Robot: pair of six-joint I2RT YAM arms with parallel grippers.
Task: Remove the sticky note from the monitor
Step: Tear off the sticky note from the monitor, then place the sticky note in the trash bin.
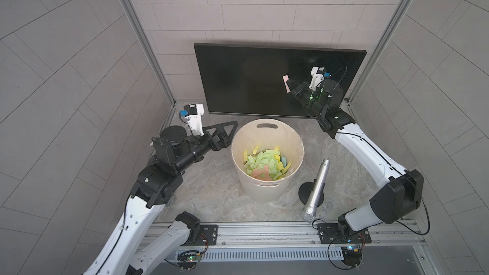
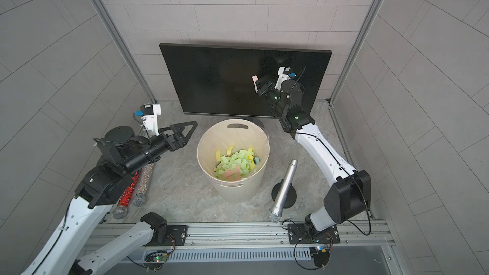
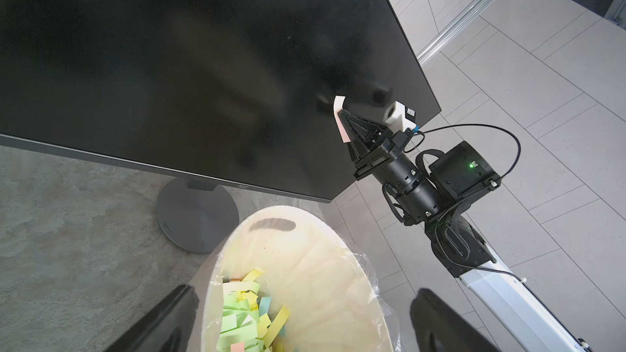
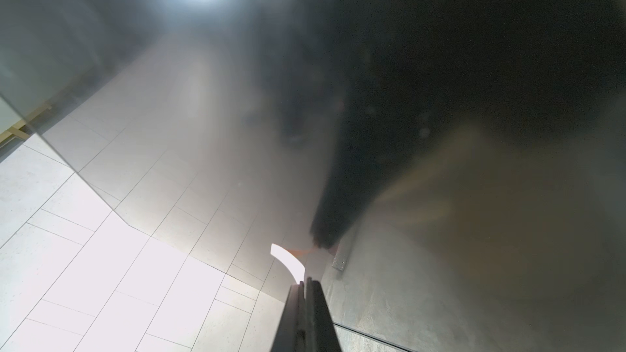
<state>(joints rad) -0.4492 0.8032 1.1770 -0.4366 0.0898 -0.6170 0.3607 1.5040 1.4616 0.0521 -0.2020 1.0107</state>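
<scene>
The right gripper (image 3: 341, 115) is pinched fully shut on the edge of the pink sticky note (image 3: 338, 103). The note lies against the monitor (image 1: 251, 80) right at the tips with its upper end curling off, a hold that looks meant for peeling. Below the gripper stands the cream bucket (image 1: 254, 189), likely the drop spot, and beyond it the left gripper (image 1: 229, 132) hangs wide open, holding nothing.
</scene>
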